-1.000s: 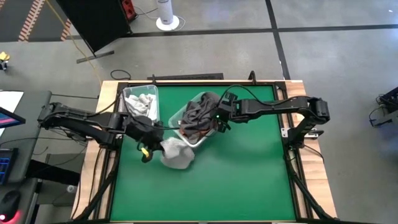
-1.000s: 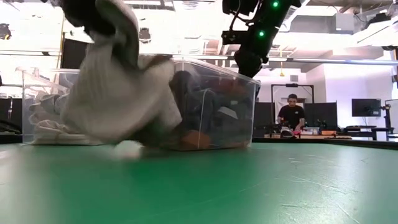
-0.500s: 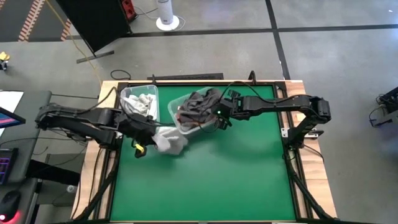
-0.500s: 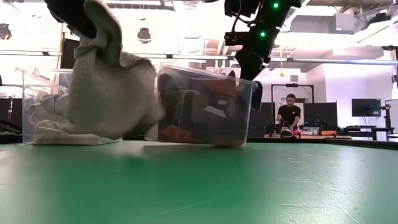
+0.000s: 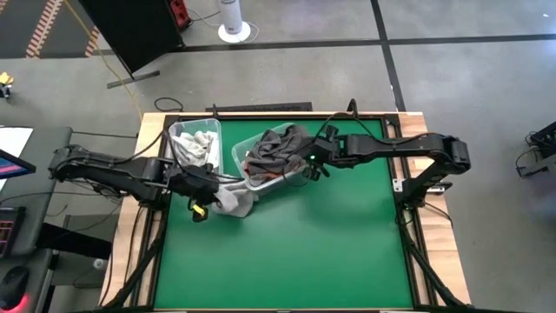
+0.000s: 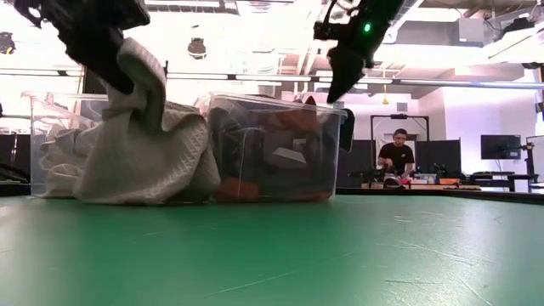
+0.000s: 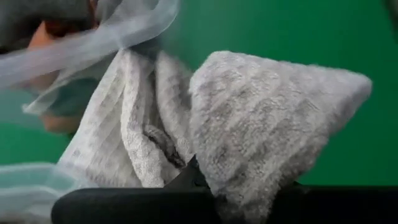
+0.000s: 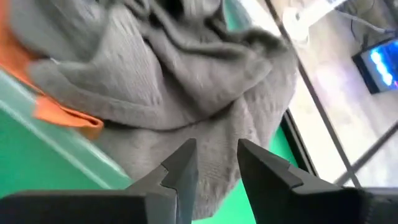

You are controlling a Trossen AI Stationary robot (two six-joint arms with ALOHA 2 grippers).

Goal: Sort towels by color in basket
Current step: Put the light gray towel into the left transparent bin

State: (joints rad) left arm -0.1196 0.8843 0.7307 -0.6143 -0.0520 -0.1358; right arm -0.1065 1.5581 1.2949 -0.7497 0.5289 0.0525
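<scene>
A light grey towel [image 5: 233,202] [image 6: 144,161] hangs from my left gripper [image 5: 208,185] [image 6: 119,59], which is shut on it in front of two clear bins. Its lower part lies bunched on the green table against both bins. The left bin [image 5: 178,130] holds white towels [image 5: 198,143]. The right bin [image 5: 236,156] [image 6: 280,144] holds dark grey towels [image 5: 278,146] [image 8: 155,74] and a rust-orange one [image 8: 68,112]; one grey towel hangs over its rim. My right gripper [image 5: 310,163] [image 6: 334,85] [image 8: 214,155] is open just above that bin's right rim. My left gripper holds the light grey towel by a bunched upper part [image 6: 140,68], coming from above. The cloth [image 7: 273,118] drapes over the fingers and hides the place of contact. The towel hangs slack below it, with its lower folds [image 6: 127,183] on the table.
Both bins stand side by side at the table's far-left part. The green mat [image 5: 347,243] spreads out on the near and right sides. A person [image 6: 398,153] sits in the room far behind the table.
My left gripper has moved toward the table's left and far edges, dragging the light grey towel along until it bunched against the bins. The right bin, tipped up before, has slid toward the far edge and now sits flat. My right gripper has moved with it and risen slightly.
</scene>
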